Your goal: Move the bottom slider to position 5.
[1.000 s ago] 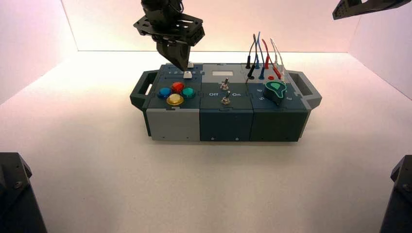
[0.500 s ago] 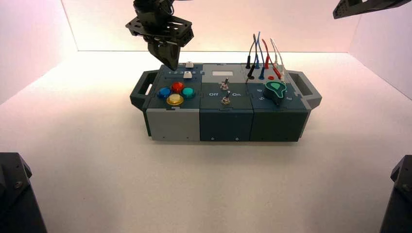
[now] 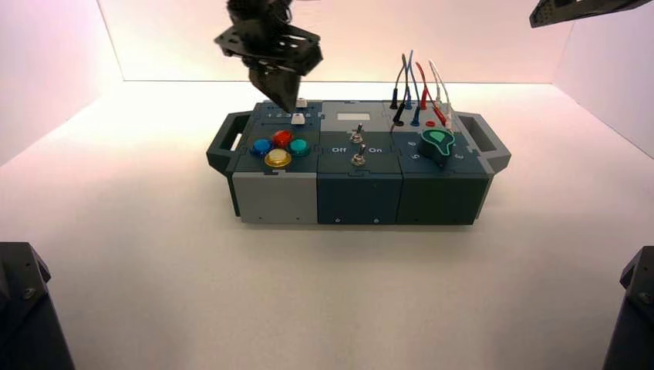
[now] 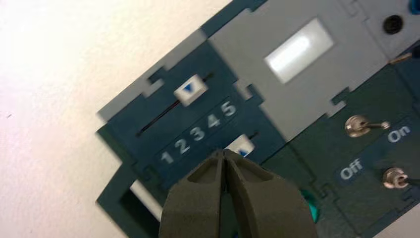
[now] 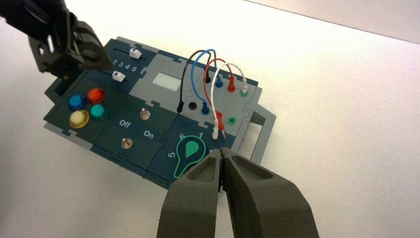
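The bottom slider [image 4: 243, 146] is a small white knob with a blue arrow, in a dark track below the printed row 1 to 5. It sits toward the high end of that row, near position 4; my fingers hide part of it. My left gripper [image 4: 224, 151] is shut, its tip right beside the knob on the low-number side; I cannot tell whether they touch. In the high view the left gripper [image 3: 291, 108] hangs over the box's left rear, just above the bottom slider [image 3: 298, 119]. My right gripper [image 5: 221, 151] is shut and holds nothing.
The twin top slider [image 4: 190, 90] sits in its own track behind the numerals. Coloured buttons [image 3: 279, 148] lie in front of the sliders, with two toggle switches [image 3: 357, 146], a green dial [image 3: 437, 143] and looped wires [image 3: 416, 89] to the right. The right arm [image 3: 578, 9] stays parked high at the rear right.
The left gripper rose and drifted left half a second ago, then came back right and down to the bottom slider. The knob has not visibly moved. The right arm is still.
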Motion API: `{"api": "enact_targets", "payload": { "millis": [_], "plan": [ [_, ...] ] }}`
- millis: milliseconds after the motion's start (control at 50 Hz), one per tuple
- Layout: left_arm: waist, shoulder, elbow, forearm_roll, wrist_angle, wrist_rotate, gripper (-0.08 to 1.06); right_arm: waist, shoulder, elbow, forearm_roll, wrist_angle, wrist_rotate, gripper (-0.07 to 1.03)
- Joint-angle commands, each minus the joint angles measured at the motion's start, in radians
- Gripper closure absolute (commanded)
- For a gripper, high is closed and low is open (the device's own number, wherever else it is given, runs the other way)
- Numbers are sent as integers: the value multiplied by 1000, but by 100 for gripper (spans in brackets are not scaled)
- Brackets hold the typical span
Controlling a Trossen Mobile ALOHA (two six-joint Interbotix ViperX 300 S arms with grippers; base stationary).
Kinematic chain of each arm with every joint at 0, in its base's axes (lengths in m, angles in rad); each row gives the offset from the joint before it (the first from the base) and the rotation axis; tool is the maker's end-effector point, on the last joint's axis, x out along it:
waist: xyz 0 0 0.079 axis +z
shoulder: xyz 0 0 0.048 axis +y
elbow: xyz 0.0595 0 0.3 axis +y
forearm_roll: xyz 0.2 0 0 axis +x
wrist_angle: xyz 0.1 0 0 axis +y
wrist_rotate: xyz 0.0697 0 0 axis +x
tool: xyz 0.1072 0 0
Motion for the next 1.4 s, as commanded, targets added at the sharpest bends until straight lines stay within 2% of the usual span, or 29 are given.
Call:
{"api": "enact_targets", "payload": {
  "millis": [20, 620, 1160, 1260, 1400],
  "plan": [
    [-3, -2, -29, -2, -3, 5, 101, -2, -5, -31, 2, -8, 3, 99],
    [-3, 15, -38, -2, -2, 5, 101, -2, -21, -28, -3, -14, 3, 99],
    [-40, 48, -69, -2, 18, 6, 101, -2, -23, -28, -3, -14, 3, 99],
    [-38, 40, -61, 2, 18, 6, 101, -2, -23, -28, -3, -14, 2, 99],
    [-6, -32, -29, 6, 41, 6, 101, -2, -23, -28, -2, -14, 3, 99]
  ]
}}
